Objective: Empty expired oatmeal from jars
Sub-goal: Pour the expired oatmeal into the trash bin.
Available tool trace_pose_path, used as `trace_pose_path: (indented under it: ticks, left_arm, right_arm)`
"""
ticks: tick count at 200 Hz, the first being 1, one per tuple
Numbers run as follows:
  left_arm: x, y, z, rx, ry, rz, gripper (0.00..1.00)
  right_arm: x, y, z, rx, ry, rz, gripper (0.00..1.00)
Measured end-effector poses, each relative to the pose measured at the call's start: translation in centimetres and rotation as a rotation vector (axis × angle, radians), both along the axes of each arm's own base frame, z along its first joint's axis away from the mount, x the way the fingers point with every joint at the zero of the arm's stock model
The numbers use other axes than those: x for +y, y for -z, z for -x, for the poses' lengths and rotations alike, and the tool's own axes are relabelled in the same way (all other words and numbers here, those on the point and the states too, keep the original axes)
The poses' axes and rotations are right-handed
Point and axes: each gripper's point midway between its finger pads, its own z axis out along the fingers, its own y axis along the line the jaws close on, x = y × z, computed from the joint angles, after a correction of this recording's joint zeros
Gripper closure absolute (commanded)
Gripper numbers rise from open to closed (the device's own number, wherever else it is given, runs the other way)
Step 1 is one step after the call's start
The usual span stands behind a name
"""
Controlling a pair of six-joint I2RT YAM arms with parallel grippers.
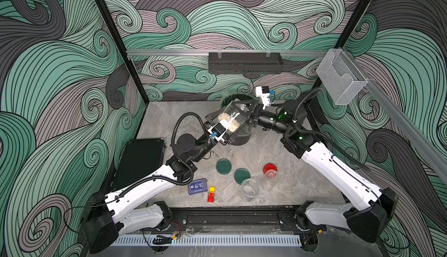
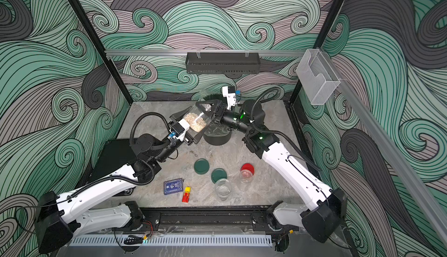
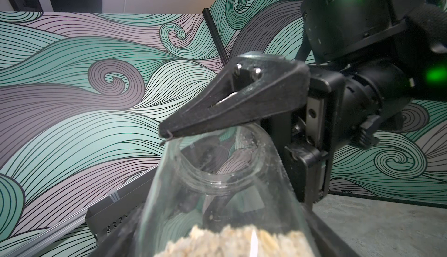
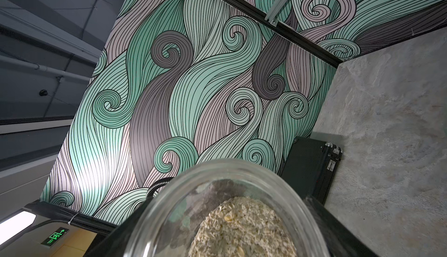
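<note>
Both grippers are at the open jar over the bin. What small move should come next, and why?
Probably the right gripper should open and back off: the left gripper also clamps the jar, whose oatmeal sits at the base end, above the black bin, so one arm can tip it.

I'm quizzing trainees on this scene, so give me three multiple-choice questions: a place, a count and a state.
1. Relative to the bin, the oatmeal jar is: A inside it; B held above it; C far in front of it.
2. How many green lids lie on the table? A one; B three; C two.
3. The front jar is: A open; B red-lidded; C tipped over.
Answers: B, left gripper and right gripper hold it over the bin; C, two lie loose; A, its mouth is bare.
</note>
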Motion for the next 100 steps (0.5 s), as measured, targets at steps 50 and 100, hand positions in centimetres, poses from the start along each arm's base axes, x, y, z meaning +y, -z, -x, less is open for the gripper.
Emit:
trace_pose_path:
  ticks: [50,100]
  left_arm:
    - [0.1,0.7,-0.2,0.002,0.002,-0.009,0.02]
    - [0.3,0.9,-0.3,-0.003,0.007,-0.01,0.01]
  right_arm:
    - [-0.1,0.4,-0.7,0.027,0.005,-0.001,0.94]
    - [-0.5,0.0,-1.1,0.035,0.011,-0.012,0.94]
